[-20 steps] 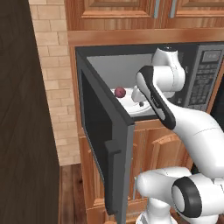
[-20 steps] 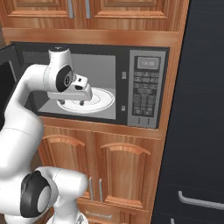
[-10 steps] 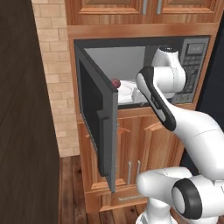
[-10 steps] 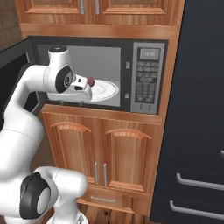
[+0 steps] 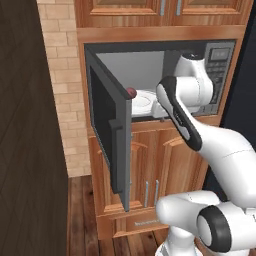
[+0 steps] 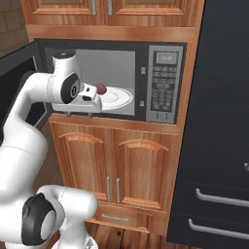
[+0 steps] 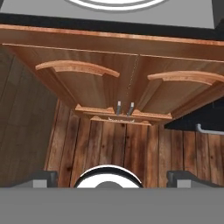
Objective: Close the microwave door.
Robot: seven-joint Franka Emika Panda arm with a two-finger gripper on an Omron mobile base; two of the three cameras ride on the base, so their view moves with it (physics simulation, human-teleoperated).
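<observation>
**Microwave door standing wide open**

Standing open to the left, the microwave door (image 5: 111, 135) swings out from the oven, with its dark window and vertical bar handle facing the brick wall side. In the right base view the microwave door (image 6: 19, 82) appears as a dark panel at the left edge. Inside the cavity lies a white plate (image 6: 115, 97) with a small dark red object (image 6: 101, 89) on it. The grey keypad panel (image 6: 165, 83) is on the right of the opening. The gripper (image 6: 92, 98) is in front of the cavity, near the plate; its fingers are apart. Below are two wooden cabinet doors (image 7: 131, 92).
</observation>
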